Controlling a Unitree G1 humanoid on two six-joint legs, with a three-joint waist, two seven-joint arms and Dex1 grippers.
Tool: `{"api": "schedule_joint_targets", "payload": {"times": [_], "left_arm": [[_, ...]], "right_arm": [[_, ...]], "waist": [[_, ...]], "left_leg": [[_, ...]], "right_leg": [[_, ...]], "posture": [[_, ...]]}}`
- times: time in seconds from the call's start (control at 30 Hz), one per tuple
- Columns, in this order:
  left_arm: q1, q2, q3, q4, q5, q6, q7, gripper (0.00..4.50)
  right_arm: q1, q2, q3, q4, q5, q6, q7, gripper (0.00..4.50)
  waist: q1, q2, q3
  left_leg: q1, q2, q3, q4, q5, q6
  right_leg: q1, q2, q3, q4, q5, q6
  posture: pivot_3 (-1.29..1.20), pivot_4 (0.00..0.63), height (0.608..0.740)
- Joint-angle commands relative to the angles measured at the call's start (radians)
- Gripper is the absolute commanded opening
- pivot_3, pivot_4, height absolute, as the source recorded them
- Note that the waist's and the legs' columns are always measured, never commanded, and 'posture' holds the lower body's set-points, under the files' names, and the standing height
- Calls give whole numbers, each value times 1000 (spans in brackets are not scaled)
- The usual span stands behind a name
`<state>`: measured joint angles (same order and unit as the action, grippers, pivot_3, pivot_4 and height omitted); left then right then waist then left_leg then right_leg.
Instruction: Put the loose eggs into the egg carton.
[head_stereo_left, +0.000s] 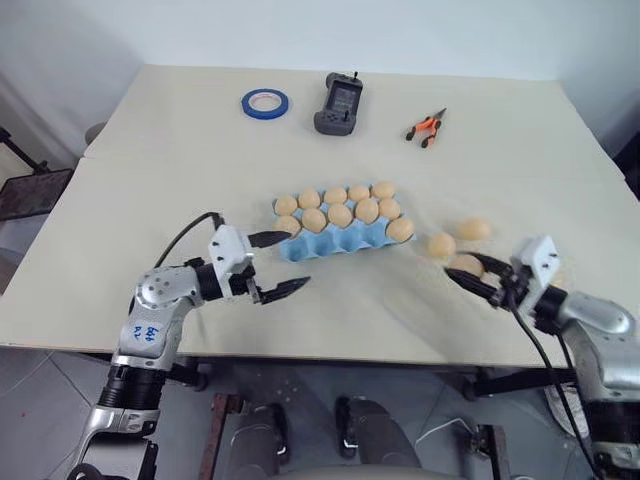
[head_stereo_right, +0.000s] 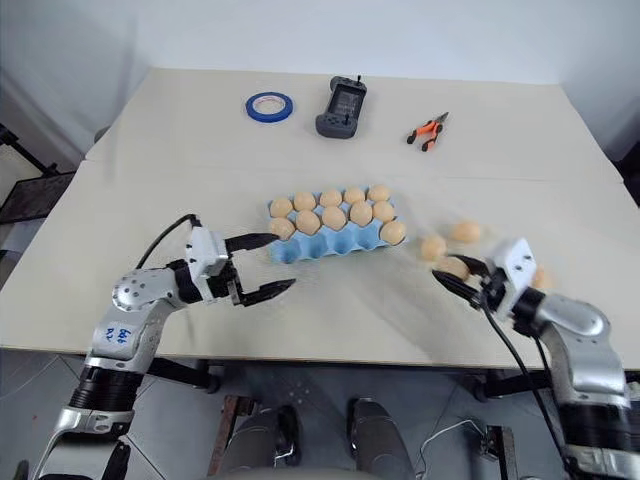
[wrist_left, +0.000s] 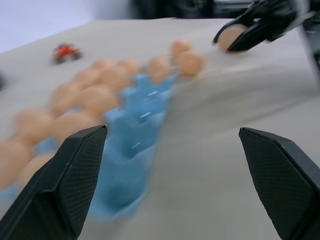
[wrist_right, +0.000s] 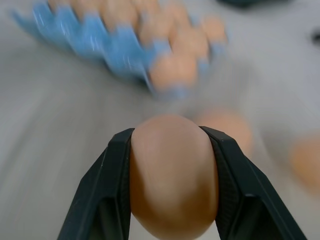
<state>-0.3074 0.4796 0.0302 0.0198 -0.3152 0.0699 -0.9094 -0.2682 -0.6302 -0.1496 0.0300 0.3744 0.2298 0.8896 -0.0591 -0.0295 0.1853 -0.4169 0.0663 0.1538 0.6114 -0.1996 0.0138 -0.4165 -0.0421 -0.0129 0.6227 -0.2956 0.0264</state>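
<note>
1. Stood broad and pale, the table, carrying everything described below.
2. Lay near the table's middle, the light blue egg carton, its back cups filled with about ten eggs and its front row of cups bare but for one egg at the right end.
3. Hovered just in front of the carton's left end, the left gripper, fingers spread wide with nothing between them, one fingertip close to the carton's corner.
4. Reached in near the table's front right edge, the right gripper, clamped tight on one egg, with a black finger pressed against each side of it.
5. Rested at the table's far edge, a dark handheld controller.
6. Lay left of the controller, a blue tape ring.
7. Lay right of the controller, orange-handled pliers.
8. Sat on the table right of the carton, two loose eggs, near each other, just beyond the right gripper.
</note>
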Motion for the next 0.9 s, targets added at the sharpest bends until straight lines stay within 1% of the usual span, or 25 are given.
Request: {"api": "schedule_joint_targets", "payload": {"times": [0.03,0.13,0.27,0.4,0.47,0.5,0.63,0.67,0.7,0.77,0.9], "left_arm": [[26,17,43,-15,-16,-3,23,4500],[48,29,62,-26,-16,0,34,4500],[56,30,64,-40,-15,6,46,4500],[62,28,55,-62,-15,12,51,4500],[62,28,53,-72,-17,16,53,4500],[62,28,53,-76,-18,18,53,4500],[58,28,54,-85,-21,26,55,4500],[53,25,49,-84,-22,27,50,4500],[50,22,46,-84,-24,28,47,4500],[28,13,23,-76,-22,28,32,4500],[-15,0,-20,-39,-8,12,-7,4500]], "right_arm": [[-94,45,74,-32,-42,68,-74,1596],[-187,107,147,-5,-82,106,-117,1596],[-295,177,212,105,-141,89,-149,1596],[-328,196,223,158,-160,74,-144,1596],[-328,191,214,157,-158,72,-135,2302],[-325,187,209,151,-153,77,-129,2529],[-302,162,180,95,-135,87,-114,3924],[-269,147,149,37,-100,90,-97,4269],[-244,136,127,-7,-74,94,-86,4464],[-150,96,51,-101,-30,71,-67,4464],[22,54,-89,-176,2,0,-78,4464]], "waist": [[2,0,0],[6,0,0],[7,0,0],[7,0,0],[5,0,0],[5,0,0],[3,0,0],[3,0,0],[4,0,0],[12,0,0],[31,0,0]], "left_leg": [[-1,0,0,0,0,0],[-5,-1,0,-1,0,0],[-9,-2,2,-5,0,0],[-9,-2,3,-8,0,-1],[-9,-2,3,-9,-1,-2],[-9,-2,3,-10,-1,-2],[-8,-1,4,-10,0,-3],[-8,-1,4,-10,0,-3],[-7,-1,4,-10,0,-3],[-8,-1,3,-10,0,-3],[-8,-2,3,-9,0,-3]], "right_leg": [[-1,-1,0,0,0,0],[-4,-3,-1,-1,0,0],[-10,-5,0,1,0,0],[-12,-5,-1,2,2,3],[-13,-5,-1,3,4,7],[-13,-4,-2,3,6,10],[-13,-3,-2,4,6,10],[-13,-3,-2,4,6,10],[-13,-3,-2,4,6,10],[-13,-3,-2,3,6,10],[-11,-3,-2,1,6,11]], "posture": [[0,150,740],[0,150,740],[0,150,740],[0,150,740],[0,150,740],[0,150,740],[0,150,740],[0,150,740],[0,150,740],[0,150,740],[0,150,740]]}}
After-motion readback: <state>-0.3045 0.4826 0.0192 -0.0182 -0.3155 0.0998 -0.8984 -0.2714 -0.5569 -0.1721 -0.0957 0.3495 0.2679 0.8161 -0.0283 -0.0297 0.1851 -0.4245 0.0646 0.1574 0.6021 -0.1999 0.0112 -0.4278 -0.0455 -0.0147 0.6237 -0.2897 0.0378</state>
